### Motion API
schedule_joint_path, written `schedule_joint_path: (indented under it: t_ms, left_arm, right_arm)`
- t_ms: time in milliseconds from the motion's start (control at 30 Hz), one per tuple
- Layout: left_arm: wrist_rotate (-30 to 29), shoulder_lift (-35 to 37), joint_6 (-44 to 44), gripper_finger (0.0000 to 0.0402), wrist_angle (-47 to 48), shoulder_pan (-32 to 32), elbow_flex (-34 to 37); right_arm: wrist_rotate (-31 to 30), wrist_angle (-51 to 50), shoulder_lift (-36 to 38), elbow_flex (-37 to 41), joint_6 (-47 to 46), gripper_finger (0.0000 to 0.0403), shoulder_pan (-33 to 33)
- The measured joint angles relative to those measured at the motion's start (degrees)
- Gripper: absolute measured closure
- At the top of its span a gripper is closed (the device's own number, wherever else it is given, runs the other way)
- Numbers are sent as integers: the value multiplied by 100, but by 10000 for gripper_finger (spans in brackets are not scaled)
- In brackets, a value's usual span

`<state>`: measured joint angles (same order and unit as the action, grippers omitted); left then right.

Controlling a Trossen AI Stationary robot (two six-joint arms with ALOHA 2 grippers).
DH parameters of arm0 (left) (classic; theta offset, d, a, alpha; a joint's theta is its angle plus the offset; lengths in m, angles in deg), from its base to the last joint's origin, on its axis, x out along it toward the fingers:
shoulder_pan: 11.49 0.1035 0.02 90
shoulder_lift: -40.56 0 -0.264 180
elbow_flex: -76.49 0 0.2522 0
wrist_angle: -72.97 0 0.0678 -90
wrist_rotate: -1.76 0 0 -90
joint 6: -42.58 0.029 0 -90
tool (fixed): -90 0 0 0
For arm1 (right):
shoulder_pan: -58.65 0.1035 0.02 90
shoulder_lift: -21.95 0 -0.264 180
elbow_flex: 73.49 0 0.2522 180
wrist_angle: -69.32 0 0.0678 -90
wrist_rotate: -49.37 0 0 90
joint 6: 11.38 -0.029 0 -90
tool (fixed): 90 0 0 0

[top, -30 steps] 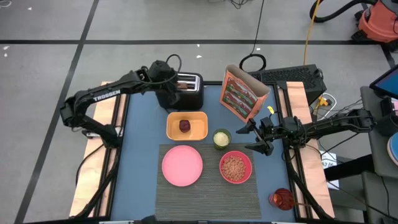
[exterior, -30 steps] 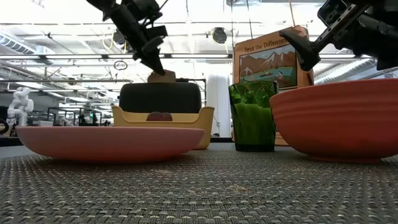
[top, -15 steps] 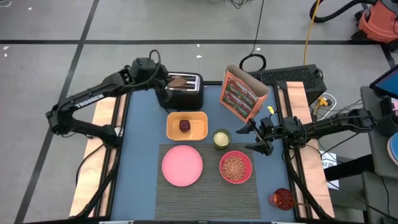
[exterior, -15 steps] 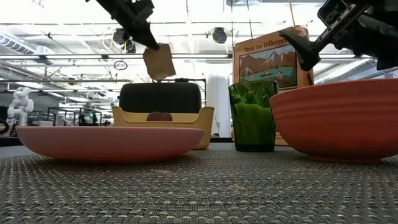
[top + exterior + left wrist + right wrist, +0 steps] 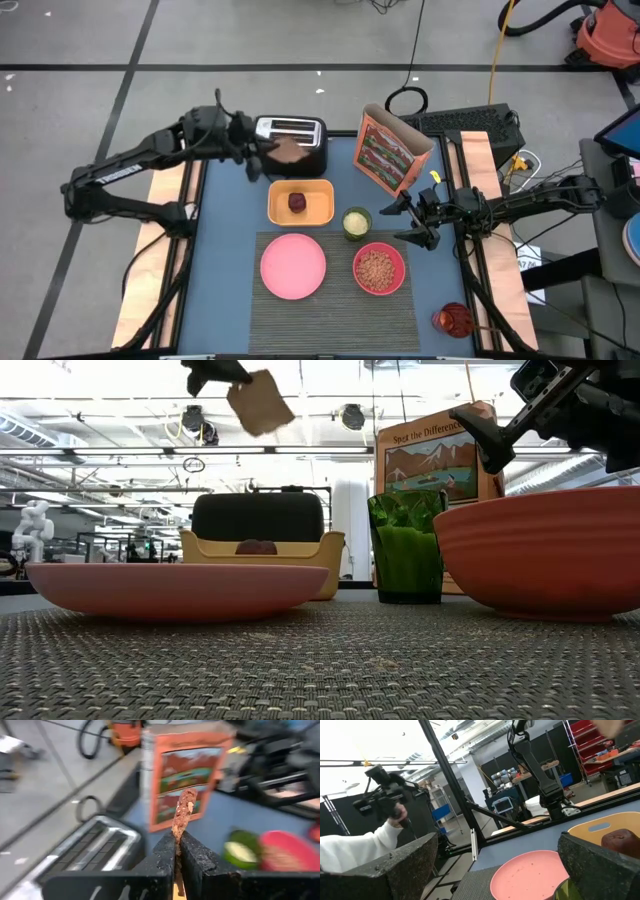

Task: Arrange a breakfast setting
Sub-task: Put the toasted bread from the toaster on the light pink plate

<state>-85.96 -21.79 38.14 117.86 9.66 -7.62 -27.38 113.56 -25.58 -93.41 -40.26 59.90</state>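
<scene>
The brown toast slice (image 5: 288,152) is held edge-on in the closed left hand (image 5: 262,153), lifted clear above the black toaster (image 5: 296,141) at the far edge of the bench (image 5: 232,215). In the left wrist view the toast slice (image 5: 183,815) is seen pinched at its lower edge between the fingers (image 5: 195,865), standing upright above them. The round pink plate (image 5: 293,266) lies bare on the dark grey ribbed placemat (image 5: 330,310) by the near edge, beside the pink bowl (image 5: 379,268), which is filled with cereal. A yellow tray (image 5: 300,203) holding the small dark-red fruit (image 5: 297,202) sits between the toaster and the placemat, and a green cup (image 5: 356,222) stands just beside the bowl. The orange-red cereal box (image 5: 390,152) stands toward the far right of the bench.

The step in hand is judged to be the carrying of the toast to the plate. It is best kept high enough to pass over the tray, then brought down low and tilted toward flat over the plate's middle before being let go, so that it is not dropped on edge or left overhanging the rim.

The right hand (image 5: 412,220) is held wide open above the bench near the bowl, holding nothing.
</scene>
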Motion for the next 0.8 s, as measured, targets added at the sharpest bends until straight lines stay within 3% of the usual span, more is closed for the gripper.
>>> schedule_joint_path:
  t_ms: [567, 800]
  left_arm:
    - [286, -82, -1858, 387, 113, -2169, -5]
    - [266, -528, -2698, 387, 227, -2952, -5]
  right_arm:
    - [2, 0, -2, 0, 0, 3, 1]
    - [4, -37, 0, 0, 0, 3, 0]
